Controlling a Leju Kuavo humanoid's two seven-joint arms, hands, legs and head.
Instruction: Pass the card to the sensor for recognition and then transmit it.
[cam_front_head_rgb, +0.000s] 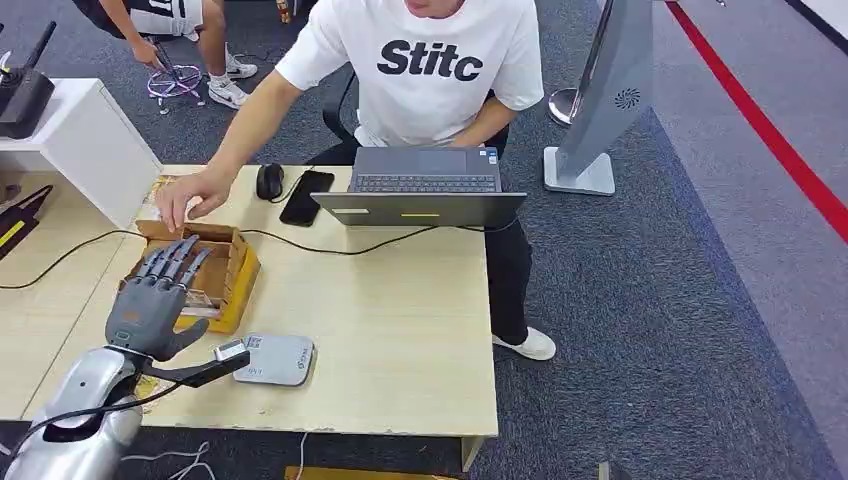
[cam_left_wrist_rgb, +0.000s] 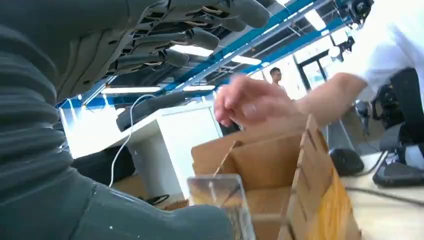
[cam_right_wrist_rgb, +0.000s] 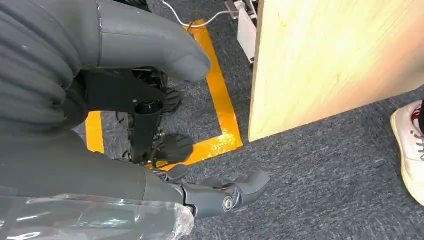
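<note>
My left hand (cam_front_head_rgb: 158, 292) hovers over an open cardboard box (cam_front_head_rgb: 232, 268) on the wooden table, fingers stretched out and apart, holding nothing. In the left wrist view the fingers (cam_left_wrist_rgb: 200, 37) spread above the box (cam_left_wrist_rgb: 280, 165), where a clear plastic piece (cam_left_wrist_rgb: 216, 194) stands upright; I cannot tell whether it is the card. A person's hand (cam_front_head_rgb: 185, 198) moves above the box's far edge. The flat grey-white sensor pad (cam_front_head_rgb: 277, 358) lies on the table just right of my left wrist. My right hand (cam_right_wrist_rgb: 150, 100) hangs beside the table, loosely spread and holding nothing.
A person in a white T-shirt (cam_front_head_rgb: 420, 60) sits at the far side behind a laptop (cam_front_head_rgb: 425, 188). A phone (cam_front_head_rgb: 306, 196) and a mouse (cam_front_head_rgb: 269, 181) lie next to it, and a black cable (cam_front_head_rgb: 330, 247) crosses the table. A grey stand (cam_front_head_rgb: 600, 110) is at the back right.
</note>
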